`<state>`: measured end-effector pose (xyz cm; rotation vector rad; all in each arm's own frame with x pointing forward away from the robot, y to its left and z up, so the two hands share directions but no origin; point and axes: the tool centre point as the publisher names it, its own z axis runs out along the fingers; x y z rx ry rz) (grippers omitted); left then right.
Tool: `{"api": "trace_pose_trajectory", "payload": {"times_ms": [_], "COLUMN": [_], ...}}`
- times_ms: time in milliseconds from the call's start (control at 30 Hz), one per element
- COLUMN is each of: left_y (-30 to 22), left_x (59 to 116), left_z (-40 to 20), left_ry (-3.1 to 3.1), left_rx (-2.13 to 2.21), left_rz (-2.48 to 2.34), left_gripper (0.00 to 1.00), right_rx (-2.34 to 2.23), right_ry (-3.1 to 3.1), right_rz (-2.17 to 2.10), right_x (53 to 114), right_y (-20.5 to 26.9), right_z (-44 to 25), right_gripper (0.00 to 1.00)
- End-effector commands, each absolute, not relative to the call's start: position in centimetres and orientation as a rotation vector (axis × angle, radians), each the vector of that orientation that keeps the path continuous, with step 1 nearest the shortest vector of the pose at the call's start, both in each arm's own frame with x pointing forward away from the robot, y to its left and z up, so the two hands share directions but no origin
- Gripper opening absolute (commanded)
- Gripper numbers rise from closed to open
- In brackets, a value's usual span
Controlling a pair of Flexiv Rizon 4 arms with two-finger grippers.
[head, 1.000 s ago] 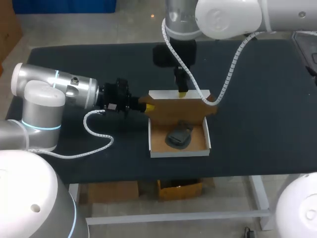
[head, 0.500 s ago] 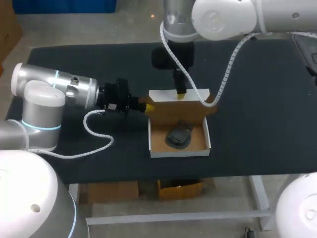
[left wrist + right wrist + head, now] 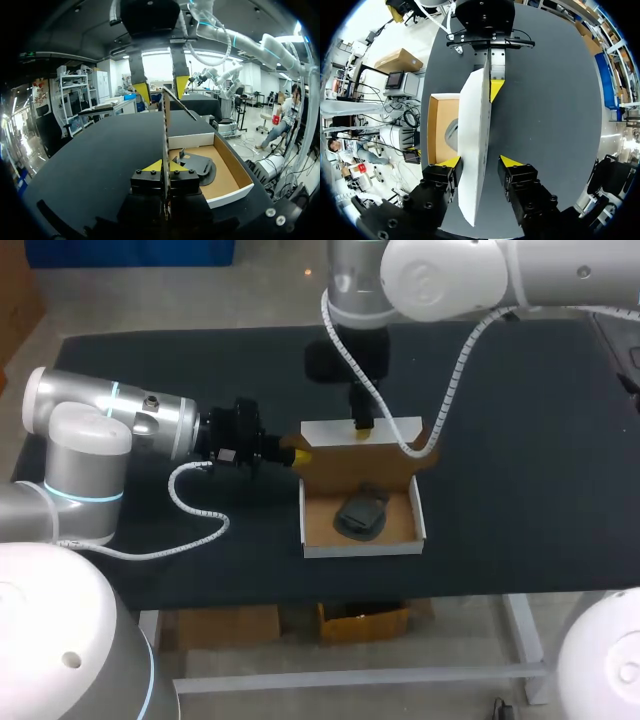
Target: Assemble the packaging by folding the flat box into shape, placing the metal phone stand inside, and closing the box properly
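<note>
Head view: phone stand (image 3: 361, 512) inside box (image 3: 360, 549)

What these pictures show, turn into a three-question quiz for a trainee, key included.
1. True or false: the phone stand lies inside the box.
2. Which gripper is shut on the upright lid? A: left gripper. B: right gripper. C: neither.
3. Fill in the gap: the right gripper straddles the lid's top edge with its fingers ____.

Key: 1 true; 2 A; 3 open.
</note>
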<state>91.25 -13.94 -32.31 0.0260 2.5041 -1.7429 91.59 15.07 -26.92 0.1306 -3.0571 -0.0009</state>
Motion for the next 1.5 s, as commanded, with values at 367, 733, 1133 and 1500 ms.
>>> {"api": "trace_pose_trajectory", "payload": {"times_ms": [367, 733, 1133, 1500], "left_y": [-13.91, -13.91, -13.91, -13.91], "left_x": [91.12, 91.12, 91.12, 91.12], "left_z": [-32.40, -32.40, -32.40, -32.40], "left_ry": [2.499, 2.499, 2.499, 2.499], "left_rx": [0.027, 0.027, 0.027, 0.027], "left_rz": [-1.746, -1.746, -1.746, -1.746], "left_gripper": [0.00, 0.00, 0.00, 0.00], "right_rx": [0.139, 0.145, 0.117, 0.102], "right_ry": [-3.039, -3.065, -3.118, -3.123], "right_rz": [0.012, 0.027, 0.016, -0.025], "right_x": [92.08, 91.78, 91.32, 91.38], "right_y": [15.66, 15.78, 15.40, 14.99], "right_z": [-27.19, -27.54, -27.42, -27.40], "right_gripper": [0.11, 0.00, 0.00, 0.41]}}
